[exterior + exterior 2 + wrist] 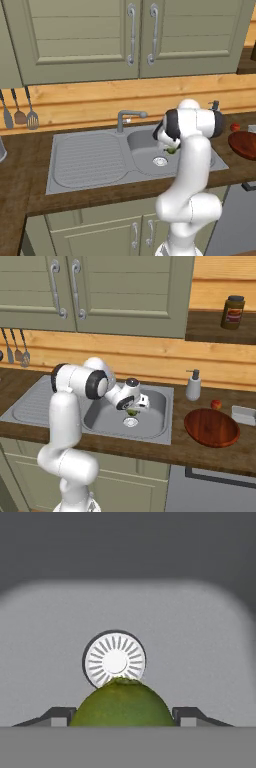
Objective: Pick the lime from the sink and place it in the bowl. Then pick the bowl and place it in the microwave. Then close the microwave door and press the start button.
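Hand view: gripper (123,714) w/ lime (123,704) sitting between its two dark fingertips (59,714), one tip on each side of the fruit, flanks look touching (jaws pinching the lime, as far as the view lets me tell). Just past the lime, the round white drain (115,660) on the grey basin floor. In right base view the gripper (133,408) is down inside the sink (160,428) basin, green lime (132,412) at its tips, right above the drain (130,422). Left base view: lime (171,149) partly hidden behind the arm, tap (128,119) at the back of the sink (65,182). Reddish-brown bowl (212,427) on the counter right of the sink, well apart from the lime. Soap dispenser (193,385) behind it, small red fruit (216,404) near the bowl's far rim.
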Robot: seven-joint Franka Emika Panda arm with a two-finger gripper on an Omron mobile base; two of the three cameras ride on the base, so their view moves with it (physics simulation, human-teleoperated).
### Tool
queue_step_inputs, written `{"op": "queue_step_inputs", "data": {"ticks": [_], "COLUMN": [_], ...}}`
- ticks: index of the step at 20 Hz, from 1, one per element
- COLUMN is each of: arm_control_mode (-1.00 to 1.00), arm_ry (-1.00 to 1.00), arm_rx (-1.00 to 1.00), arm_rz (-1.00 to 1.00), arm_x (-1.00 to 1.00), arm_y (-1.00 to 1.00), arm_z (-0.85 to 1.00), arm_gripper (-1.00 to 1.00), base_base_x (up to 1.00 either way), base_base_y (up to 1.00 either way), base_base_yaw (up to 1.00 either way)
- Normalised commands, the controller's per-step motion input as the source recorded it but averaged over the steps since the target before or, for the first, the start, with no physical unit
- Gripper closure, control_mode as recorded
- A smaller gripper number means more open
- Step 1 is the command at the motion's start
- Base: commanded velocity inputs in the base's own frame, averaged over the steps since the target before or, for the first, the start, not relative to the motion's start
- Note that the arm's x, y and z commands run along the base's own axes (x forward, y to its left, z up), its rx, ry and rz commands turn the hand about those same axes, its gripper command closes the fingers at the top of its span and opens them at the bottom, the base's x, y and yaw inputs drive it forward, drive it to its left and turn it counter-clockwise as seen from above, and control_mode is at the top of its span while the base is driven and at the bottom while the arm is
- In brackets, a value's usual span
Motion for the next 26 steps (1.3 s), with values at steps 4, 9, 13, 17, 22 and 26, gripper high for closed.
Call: {"op": "queue_step_inputs", "data": {"ticks": [4,9,13,17,22,26], "arm_control_mode": [-1.00,-1.00,-1.00,-1.00,-1.00,-1.00], "arm_ry": [-0.11,0.01,0.04,0.02,0.17,0.19], "arm_rx": [-0.01,-0.02,-0.03,-0.09,-0.16,0.00], "arm_rz": [0.00,-0.03,-0.02,-0.06,-0.13,-0.15], "arm_x": [-0.42,-0.37,-0.32,-0.30,-0.14,-0.14], "arm_y": [0.01,-0.05,-0.04,-0.09,-0.35,-0.83], "arm_z": [1.00,1.00,1.00,0.83,0.51,0.39], "arm_gripper": [1.00,1.00,1.00,1.00,1.00,1.00], "base_base_x": [0.00,0.00,0.00,0.00,0.00,0.00], "base_base_y": [0.00,0.00,0.00,0.00,0.00,0.00], "base_base_yaw": [0.00,0.00,0.00,0.00,0.00,0.00]}}
